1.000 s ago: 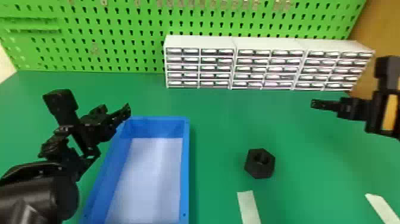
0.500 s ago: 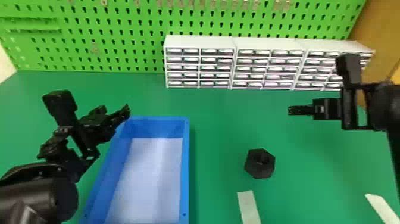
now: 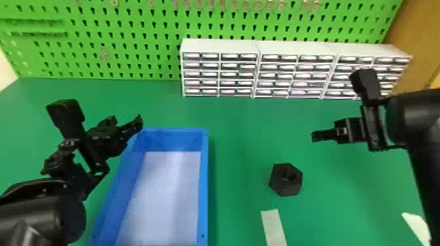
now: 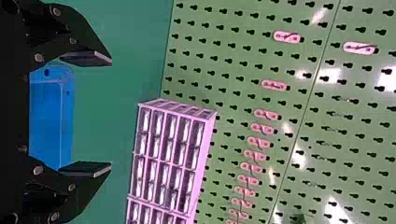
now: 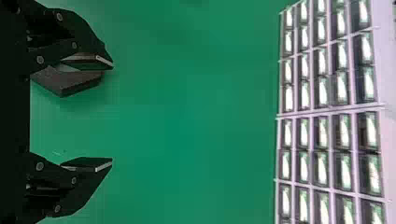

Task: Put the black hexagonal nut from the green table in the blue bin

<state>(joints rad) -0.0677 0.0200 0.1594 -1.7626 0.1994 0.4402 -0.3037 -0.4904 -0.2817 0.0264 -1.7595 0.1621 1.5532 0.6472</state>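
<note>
Head view: green table carries the blue bin, with the left gripper by its far left corner, fingers spread, nothing held. Right gripper is well to the bin's right, likewise empty, fingers wide apart. Black hexagonal nut lies on the table between bin and right gripper, apart from both, nearer the camera than that gripper's tips and to their left.

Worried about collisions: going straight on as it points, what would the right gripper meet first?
The right gripper would probably meet the green table before the drawer units, though depth is unclear.
</note>
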